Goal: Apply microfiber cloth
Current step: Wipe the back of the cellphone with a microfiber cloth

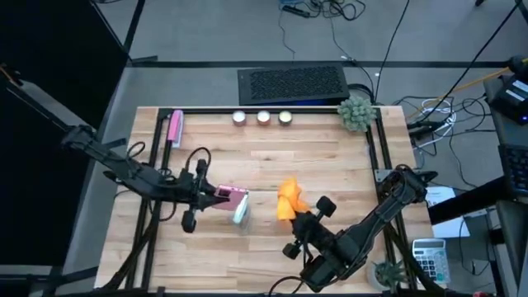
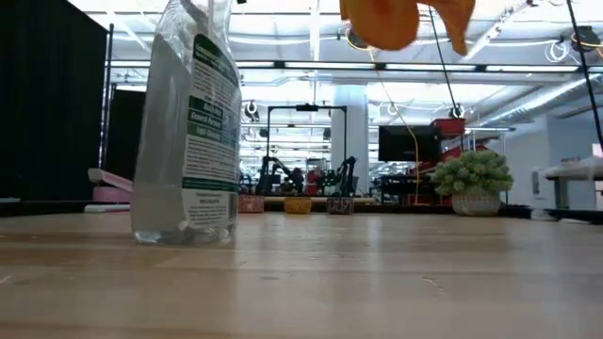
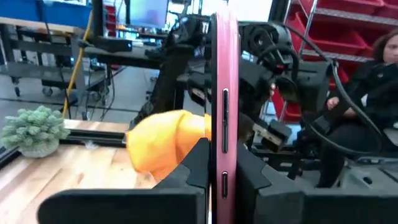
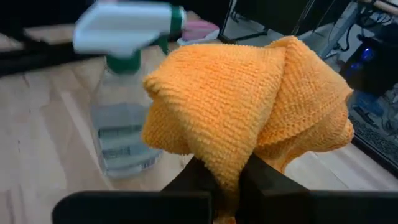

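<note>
I noted bright orange microfiber cloth [image 4: 249, 118], waffle-textured. Pink-edged phone [image 3: 224, 106]. Clear spray bottle [image 2: 186, 132], green-white label, white trigger, green collar. Pale wood table [image 1: 330, 165], black frame. Far right, grey-green plant [image 1: 356, 113].

Right gripper [image 1: 297, 216] holds orange cloth [image 1: 289, 199] mid-table; left gripper [image 1: 216, 195] grips pink phone [image 1: 233, 198] beside spray bottle [image 1: 241, 214].
</note>
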